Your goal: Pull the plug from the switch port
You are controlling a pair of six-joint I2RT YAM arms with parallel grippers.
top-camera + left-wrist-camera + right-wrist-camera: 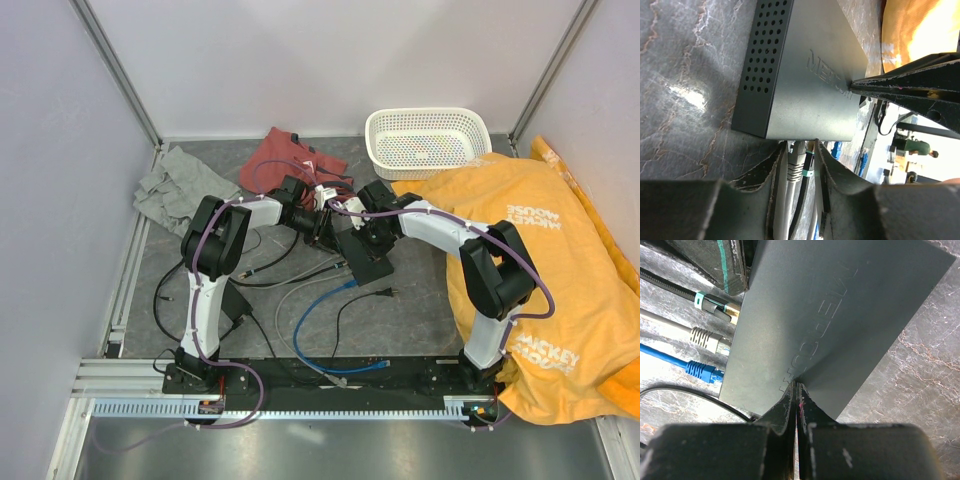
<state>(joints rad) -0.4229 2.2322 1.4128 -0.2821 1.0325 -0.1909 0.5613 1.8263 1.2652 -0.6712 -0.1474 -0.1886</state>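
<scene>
The switch (805, 75), a flat matte black box, lies on the grey mat mid-table (366, 258). Four plugs sit in its ports: a black one with a teal band (715, 305), two grey ones (705, 337) and a blue one (702, 371). My left gripper (799, 160) reaches in at the port side. Its fingers (767, 175) close around the outermost grey plug (795, 167). My right gripper (797, 386) is shut and empty, its tips pressing down on the switch's top face by the embossed lettering.
A white basket (425, 140) stands at the back right. An orange cloth (560, 260) covers the right side. Red (290, 155) and grey (180, 185) cloths lie at the back left. Loose blue (315, 330) and black cables trail over the mat towards the arm bases.
</scene>
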